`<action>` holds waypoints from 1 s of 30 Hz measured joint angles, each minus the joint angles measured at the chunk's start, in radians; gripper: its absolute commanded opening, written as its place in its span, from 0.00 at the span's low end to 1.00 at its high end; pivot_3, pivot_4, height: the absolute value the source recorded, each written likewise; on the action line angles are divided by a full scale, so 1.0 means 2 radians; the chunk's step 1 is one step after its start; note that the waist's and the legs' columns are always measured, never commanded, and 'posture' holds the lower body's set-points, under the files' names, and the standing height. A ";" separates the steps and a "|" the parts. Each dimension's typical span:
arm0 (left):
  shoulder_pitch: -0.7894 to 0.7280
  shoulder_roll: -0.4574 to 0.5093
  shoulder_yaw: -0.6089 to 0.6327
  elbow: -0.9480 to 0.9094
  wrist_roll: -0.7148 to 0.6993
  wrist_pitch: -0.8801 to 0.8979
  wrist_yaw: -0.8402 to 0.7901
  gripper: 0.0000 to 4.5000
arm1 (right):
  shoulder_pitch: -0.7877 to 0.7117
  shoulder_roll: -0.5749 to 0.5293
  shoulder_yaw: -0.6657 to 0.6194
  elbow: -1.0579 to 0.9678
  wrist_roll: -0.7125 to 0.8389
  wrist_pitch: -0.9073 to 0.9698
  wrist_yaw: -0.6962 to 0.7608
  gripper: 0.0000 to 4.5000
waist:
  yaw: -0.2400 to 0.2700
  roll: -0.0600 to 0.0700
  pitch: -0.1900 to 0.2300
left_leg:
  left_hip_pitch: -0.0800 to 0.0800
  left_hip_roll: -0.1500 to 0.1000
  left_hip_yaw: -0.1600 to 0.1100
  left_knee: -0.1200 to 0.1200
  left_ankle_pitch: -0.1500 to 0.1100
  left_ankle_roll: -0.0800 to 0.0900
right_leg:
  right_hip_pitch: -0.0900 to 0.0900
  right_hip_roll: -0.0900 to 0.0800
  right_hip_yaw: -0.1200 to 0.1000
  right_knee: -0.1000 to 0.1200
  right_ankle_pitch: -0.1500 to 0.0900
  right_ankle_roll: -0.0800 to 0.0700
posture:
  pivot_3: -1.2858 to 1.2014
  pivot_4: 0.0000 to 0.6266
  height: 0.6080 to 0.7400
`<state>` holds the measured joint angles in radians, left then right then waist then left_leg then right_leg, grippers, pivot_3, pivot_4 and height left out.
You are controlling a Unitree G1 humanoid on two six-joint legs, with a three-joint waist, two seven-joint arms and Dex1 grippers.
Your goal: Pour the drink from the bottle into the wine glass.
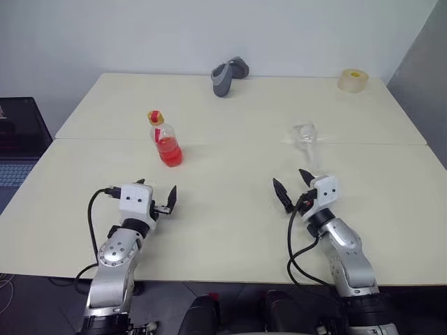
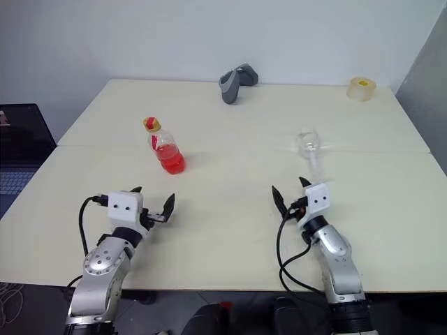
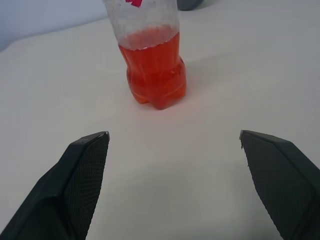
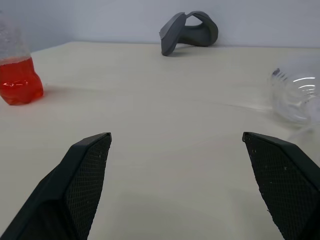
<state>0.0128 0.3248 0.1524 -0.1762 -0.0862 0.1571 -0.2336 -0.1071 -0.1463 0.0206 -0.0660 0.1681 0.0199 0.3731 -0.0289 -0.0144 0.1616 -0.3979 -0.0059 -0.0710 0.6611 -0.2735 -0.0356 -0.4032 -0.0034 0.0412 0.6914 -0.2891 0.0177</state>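
Both our grippers, left [image 1: 159, 196] and right [image 1: 293, 187], gape wide and empty; the capped clear plastic bottle [image 1: 165, 139] of red drink [image 1: 170, 151] on the left could topple if nudged.

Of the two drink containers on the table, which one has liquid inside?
The bottle, before the left gripper, holds red drink. The wine glass, before the right gripper, is clear.

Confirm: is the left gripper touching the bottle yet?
Apart. The left wrist view shows bare table between the open left gripper and the bottle.
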 measured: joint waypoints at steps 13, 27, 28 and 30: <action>0.011 0.011 -0.019 0.009 0.011 -0.022 -0.036 1.00 | 0.015 -0.051 0.029 -0.027 0.035 0.021 0.095 1.00 | 0.000 0.000 0.000 | 0.000 0.000 0.000 0.000 0.000 0.000 | 0.000 0.000 0.000 0.000 0.000 0.000 | 0.52 0.24 1.00; -0.035 0.013 -0.013 0.038 -0.023 -0.051 -0.064 1.00 | -0.017 -0.117 0.043 -0.106 0.120 0.132 0.195 1.00 | 0.000 0.000 0.000 | 0.000 0.000 -0.001 0.000 0.000 0.000 | 0.001 0.000 -0.001 0.000 0.000 0.000 | 0.52 0.24 1.00; -0.036 0.012 -0.014 0.045 -0.022 -0.051 -0.061 1.00 | -0.018 -0.117 0.043 -0.107 0.120 0.134 0.195 1.00 | 0.000 0.000 0.000 | 0.000 0.000 -0.001 0.000 0.000 0.000 | 0.001 0.000 -0.001 0.000 0.000 0.000 | 0.52 0.24 1.00; -0.050 0.010 -0.013 0.064 -0.014 -0.049 -0.045 1.00 | -0.021 -0.116 0.046 -0.106 0.119 0.135 0.194 1.00 | 0.000 0.000 0.000 | 0.000 0.000 -0.001 0.001 0.000 0.000 | 0.001 0.000 -0.001 0.000 0.000 0.000 | 0.52 0.24 1.00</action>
<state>-0.0878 0.3449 0.1262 -0.0473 -0.1134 0.0597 -0.3226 -0.1484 -0.3777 0.1119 -0.2784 0.4064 0.2905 0.7614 -0.0280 -0.0149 0.1617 -0.3975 -0.0060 -0.0725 0.6624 -0.2736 -0.0353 -0.4015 -0.0031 0.0395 0.6911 -0.2891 0.0177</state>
